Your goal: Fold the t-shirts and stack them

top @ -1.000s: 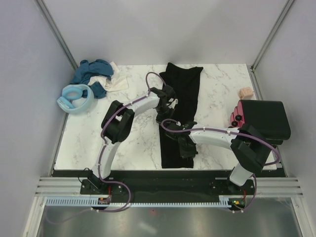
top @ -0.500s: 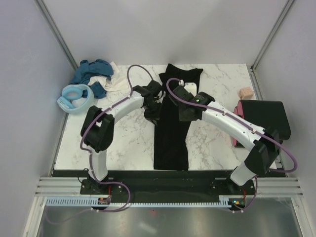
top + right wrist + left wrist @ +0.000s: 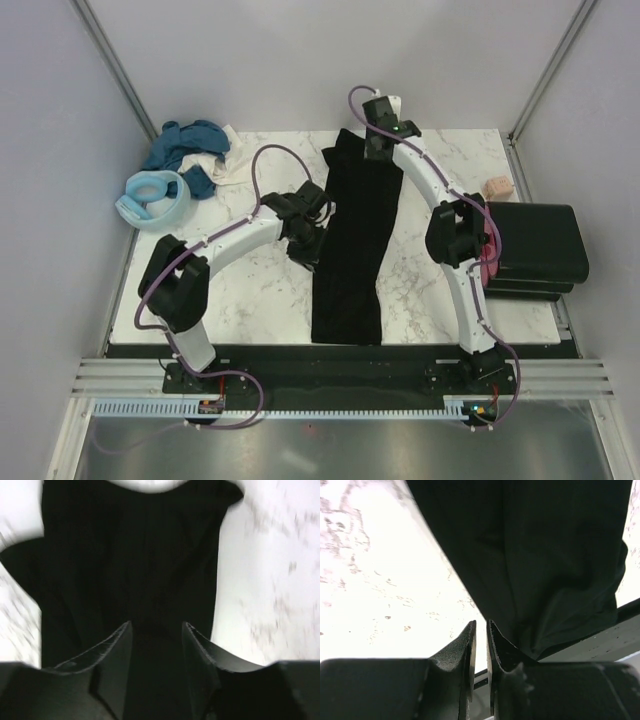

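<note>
Black cloth lies in a long narrow strip down the middle of the marble worktop [image 3: 250, 290]. This black t-shirt [image 3: 350, 250] is already doubled lengthwise, with its collar end at the far edge and its hem near the arms' bases.

The left pincer [image 3: 481, 625] sits low at the strip's left edge, about halfway along. Its fingers are parted by only a slim slit, and no cloth shows between them. The right arm reaches far out, so the right pincer [image 3: 156, 630] hangs over the collar end with its fingers about half open. Dark fabric lies below them, but nothing is pinched.

At the right edge sits the finished stack, a folded black shirt [image 3: 535, 240] on top of a pink one [image 3: 487, 260]. A small pinkish-beige block [image 3: 497, 187] rests just beyond it. In the far left corner a loose heap waits: a teal shirt [image 3: 190, 140], a white one [image 3: 235, 170] and a light blue one [image 3: 155, 200].

The lengthwise fold looks complete, so the work appears to sit between folds with both pincers empty. The next move is probably the crosswise fold. That calls for catching every layer at one end of the strip, most likely at two corners. The end then needs carrying over to the other end without dragging the strip sideways or letting the tucked sleeves spill out. A grip on the top layer alone would peel the fold open.
</note>
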Controlling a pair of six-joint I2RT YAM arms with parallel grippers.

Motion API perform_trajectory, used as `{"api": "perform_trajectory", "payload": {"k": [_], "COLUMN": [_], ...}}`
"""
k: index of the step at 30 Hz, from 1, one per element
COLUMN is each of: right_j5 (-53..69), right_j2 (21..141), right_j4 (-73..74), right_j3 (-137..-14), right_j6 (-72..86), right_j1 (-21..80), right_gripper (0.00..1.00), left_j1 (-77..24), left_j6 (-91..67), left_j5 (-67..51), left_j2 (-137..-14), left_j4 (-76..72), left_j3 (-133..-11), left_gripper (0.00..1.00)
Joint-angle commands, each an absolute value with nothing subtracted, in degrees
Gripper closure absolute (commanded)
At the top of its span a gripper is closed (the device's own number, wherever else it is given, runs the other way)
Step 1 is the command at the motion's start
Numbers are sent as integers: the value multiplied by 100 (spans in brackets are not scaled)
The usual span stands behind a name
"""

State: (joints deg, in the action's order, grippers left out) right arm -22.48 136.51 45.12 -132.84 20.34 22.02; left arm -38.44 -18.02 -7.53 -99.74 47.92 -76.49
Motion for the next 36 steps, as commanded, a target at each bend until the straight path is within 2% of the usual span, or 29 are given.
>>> {"api": "perform_trajectory", "payload": {"k": [1,5,9,21,27,30,32,36], "right_j5": [-1785,-1390,-1187,-826,-273,-9,358,808], "right_j2": [14141,13931,14132,14817,15187,15363,15468,15592], "right_j4": [4273,3473,3349,3023,3129,3313,3436,3656], "right_j3": [-14660,-13591,-13351,-13482,-13755,-13860,-13869,-13843], "right_j6": [1749,1846,1723,1898,2135,2180,2206,2224], "right_j1": [1873,1662,1609,1424,1248,1230,1222,1222], "right_gripper": [45,46,45,45,48,51,57,76], "left_j1": [-4157,-4280,-4412,-4693,-4816,-4922,-4983,-5080], "left_j6": [-1714,-1670,-1521,-1292,-1187,-1160,-1186,-1239], "left_j5": [-413,-527,-554,-852,-1194,-1440,-1581,-1635], "left_j2": [-9993,-10195,-10494,-11021,-11337,-11636,-11882,-12076], "left_j4": [4720,4711,4702,4763,4851,4904,4939,4992], "left_j3": [-7708,-7743,-7997,-8525,-8464,-8455,-8508,-8578], "left_gripper": [80,80,80,80,84,87,96,98]}}
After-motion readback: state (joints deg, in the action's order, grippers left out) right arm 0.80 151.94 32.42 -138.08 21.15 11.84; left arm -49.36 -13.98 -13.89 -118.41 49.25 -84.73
